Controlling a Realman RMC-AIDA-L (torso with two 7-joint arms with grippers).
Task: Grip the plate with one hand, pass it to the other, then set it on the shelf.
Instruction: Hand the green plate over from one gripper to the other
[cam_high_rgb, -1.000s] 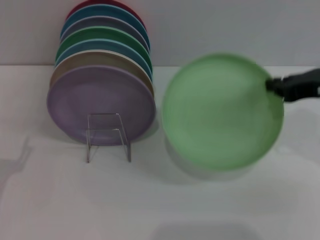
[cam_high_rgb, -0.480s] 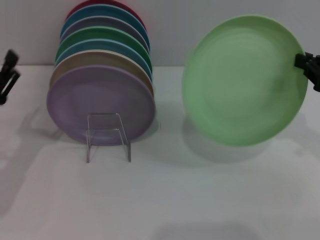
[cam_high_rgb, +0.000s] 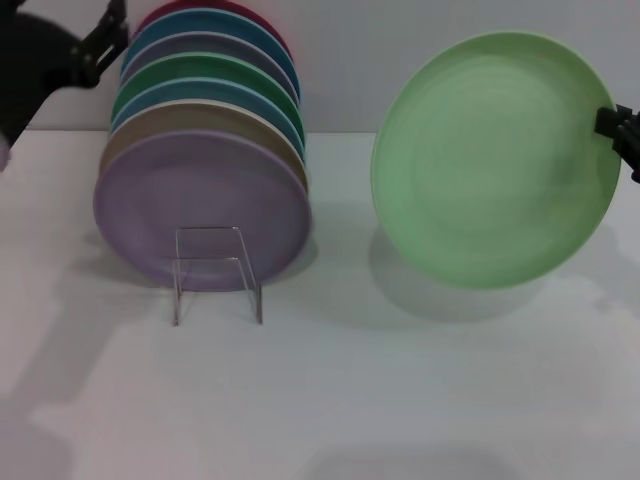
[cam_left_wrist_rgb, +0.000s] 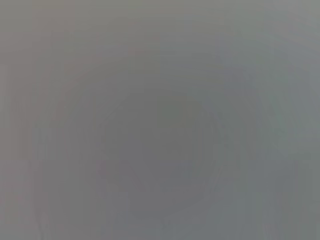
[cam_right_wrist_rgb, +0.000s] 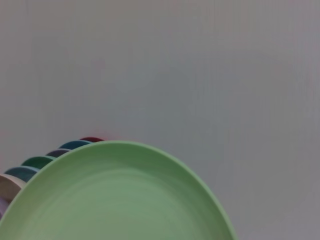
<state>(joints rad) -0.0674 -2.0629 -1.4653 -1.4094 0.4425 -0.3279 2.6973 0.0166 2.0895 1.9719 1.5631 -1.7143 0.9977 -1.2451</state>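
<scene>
The pale mint-green plate (cam_high_rgb: 495, 160) hangs upright above the table at the right, its face toward me. My right gripper (cam_high_rgb: 612, 125) is shut on its right rim at the edge of the head view. The right wrist view shows the plate's upper rim (cam_right_wrist_rgb: 115, 195) up close. My left gripper (cam_high_rgb: 100, 45) is raised at the top left, beside the back of the plate stack, open and empty, far from the mint plate. The wire shelf (cam_high_rgb: 210, 229) stands at the left and holds several plates. The left wrist view shows only blank grey.
A lavender plate (cam_high_rgb: 200, 205) stands at the front of the shelf, with tan, blue, dark green (cam_high_rgb: 200, 70) and red plates behind it. The white table (cam_high_rgb: 330, 390) runs to a pale back wall.
The right gripper lifted the mint plate up and to the right, and it now stands more upright. The left gripper came in at the left edge and rose to the top left.
</scene>
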